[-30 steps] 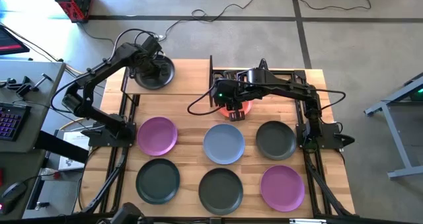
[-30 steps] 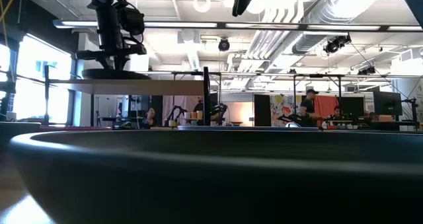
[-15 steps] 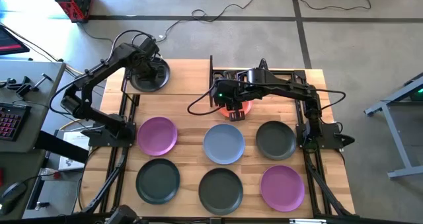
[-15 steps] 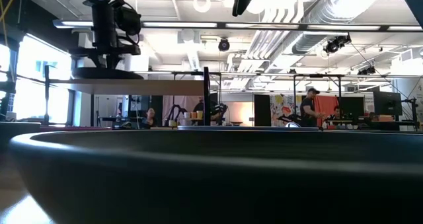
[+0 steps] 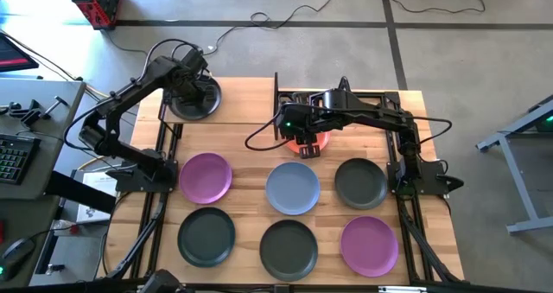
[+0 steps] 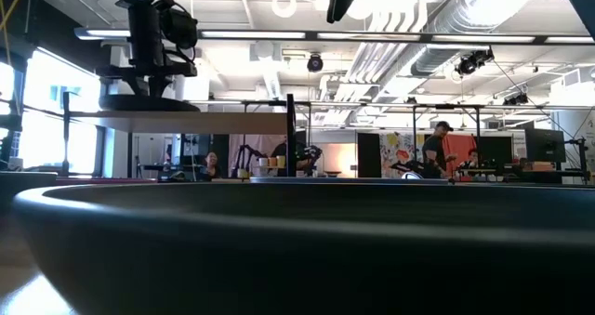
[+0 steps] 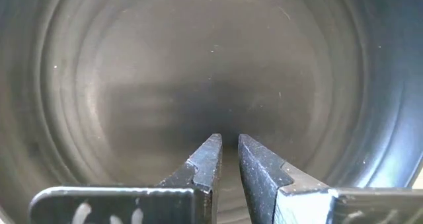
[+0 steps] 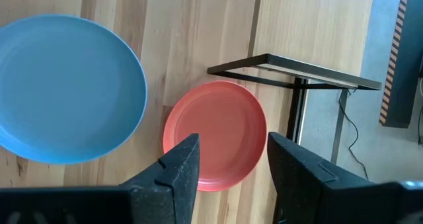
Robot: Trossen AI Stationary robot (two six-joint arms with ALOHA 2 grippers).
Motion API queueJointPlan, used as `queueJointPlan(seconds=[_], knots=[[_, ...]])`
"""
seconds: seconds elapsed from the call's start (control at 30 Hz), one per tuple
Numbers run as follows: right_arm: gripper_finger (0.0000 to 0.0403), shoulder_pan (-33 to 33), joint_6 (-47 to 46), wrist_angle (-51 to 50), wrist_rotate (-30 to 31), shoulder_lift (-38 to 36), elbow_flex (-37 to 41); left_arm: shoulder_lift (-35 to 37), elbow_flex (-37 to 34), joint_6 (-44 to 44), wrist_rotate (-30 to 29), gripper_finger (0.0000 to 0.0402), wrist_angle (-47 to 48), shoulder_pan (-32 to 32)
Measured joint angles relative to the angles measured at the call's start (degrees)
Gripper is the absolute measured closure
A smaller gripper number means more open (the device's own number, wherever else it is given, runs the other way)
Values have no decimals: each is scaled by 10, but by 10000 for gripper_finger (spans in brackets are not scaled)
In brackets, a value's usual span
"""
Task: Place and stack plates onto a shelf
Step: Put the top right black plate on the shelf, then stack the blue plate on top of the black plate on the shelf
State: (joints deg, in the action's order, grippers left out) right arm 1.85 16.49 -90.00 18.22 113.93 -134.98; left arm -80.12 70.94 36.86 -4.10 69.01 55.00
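Note:
The shelf (image 5: pixel 246 101) is a light-wood panel on black posts at the table's far left. My left gripper (image 5: pixel 188 84) points down, nearly shut above a dark grey plate (image 5: pixel 197 103) over the panel's left part. In the low view the plate (image 6: pixel 149 102) sits level, close above the panel (image 6: pixel 232 122); I cannot tell whether they touch. My right gripper (image 8: pixel 231 151) hangs open above the orange plate (image 8: pixel 215 135), which lies flat on the table beside the shelf's right posts (image 8: pixel 297 105). My left gripper comes at the dark grey plate from above, near its middle. In the wrist view its fingertips (image 7: pixel 211 151) stand close together against the plate's inside (image 7: pixel 211 72). No part of the plate is pinched. The plate stays level below the fingers.
On the table lie a light blue plate (image 5: pixel 292 187), two purple plates (image 5: pixel 206 176) (image 5: pixel 369 244) and three dark grey plates (image 5: pixel 360 182) (image 5: pixel 206 235) (image 5: pixel 289 248). One dark plate (image 6: pixel 297 250) fills the low view's lower half. People stand far back in the room.
My left gripper has shifted a little toward the table's left edge with the dark grey plate, which stayed level over the shelf's panel. It is moving now.

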Motion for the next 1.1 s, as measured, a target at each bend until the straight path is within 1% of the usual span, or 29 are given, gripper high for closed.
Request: queueJointPlan(seconds=[0.17, 0.27, 0.4, 0.5, 0.6, 0.73, 0.9, 1.0, 1.1], knots=[[247, 0, 0, 0, 0, 0, 0, 25, 0, -14, 0, 360, -16, 0], [247, 0, 0, 0, 0, 0, 0, 55, 0, -11, 7, 360, -27, 0], [247, 0, -1, 0, -4, 0, 0, 95, 1, -11, 62, 360, -44, -14], [247, 0, -29, 0, -30, 0, 0, 121, 1, -24, 113, 360, -47, -40], [247, 0, -70, 0, -50, 0, 0, 143, 1, -37, 147, 360, -47, -83], [247, 0, -139, 0, -53, 0, 0, 165, 1, -42, 190, 360, -47, -160], [247, 0, -234, 1, -107, 0, 7, 177, 1, -60, 195, 360, -47, -265], [247, -6, -284, 0, -136, 0, 33, 178, 1, -59, 195, 360, -47, -326], [247, -19, -313, 0, -157, 0, 73, 178, 1, -62, 195, 360, -47, -381]])
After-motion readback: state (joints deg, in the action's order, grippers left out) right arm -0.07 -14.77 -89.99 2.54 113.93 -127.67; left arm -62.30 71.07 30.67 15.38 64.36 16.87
